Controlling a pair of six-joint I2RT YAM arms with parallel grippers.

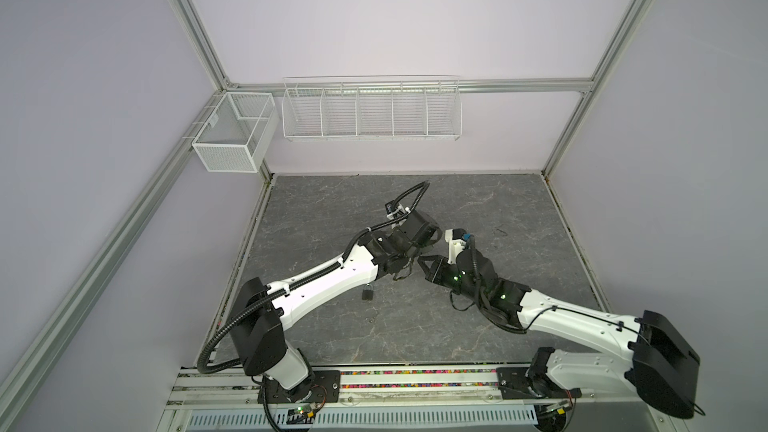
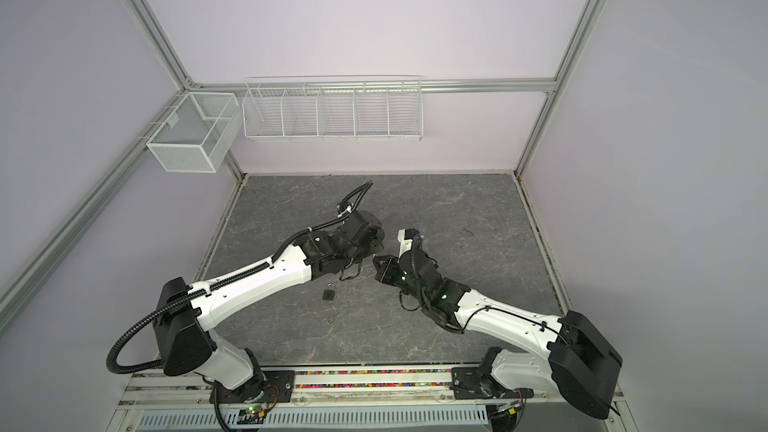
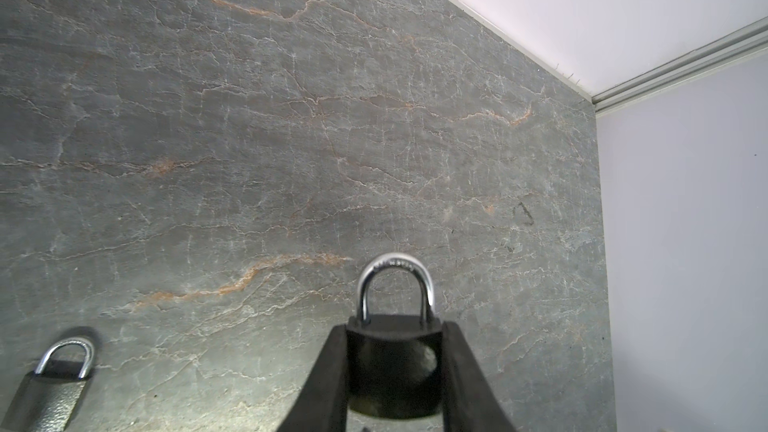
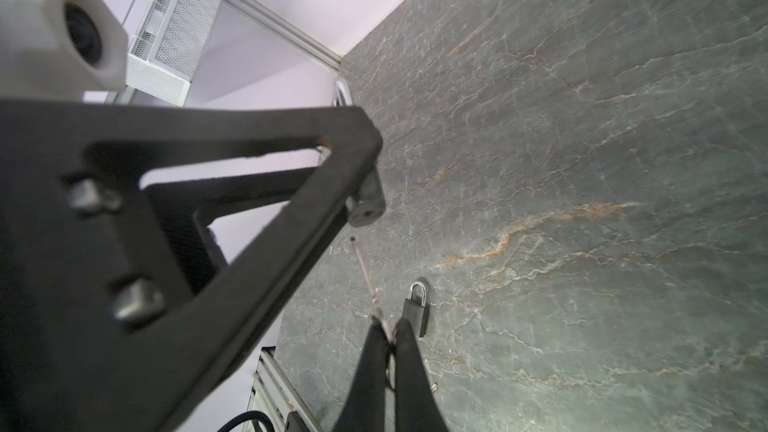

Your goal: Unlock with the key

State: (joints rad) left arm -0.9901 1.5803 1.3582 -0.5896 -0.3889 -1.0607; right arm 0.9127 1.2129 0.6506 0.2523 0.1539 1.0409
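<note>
Key [image 4: 366, 276] pinched in our right fingers [image 4: 409, 367] points along its shaft at the underside of the padlock [image 3: 386, 351] our left fingers [image 3: 328, 376] clamp, tip just short.

Counter [image 3: 291, 118]: matt grey stone-look, veined. Held padlock [image 3: 392, 367]: matt blk body, glossy chrome shackle [image 3: 397, 276]. Loose padlock [image 3: 50, 401]: grainy grey metal. Left pincer fingers [image 3: 328, 367]: rough matt blk.

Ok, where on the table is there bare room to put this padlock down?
Bare: the far tabletop up to the back wall, and the near strip before the base rail. Crowded: the middle, where the left gripper with its held padlock, the right gripper with the key and the loose padlock sit close together.
</note>
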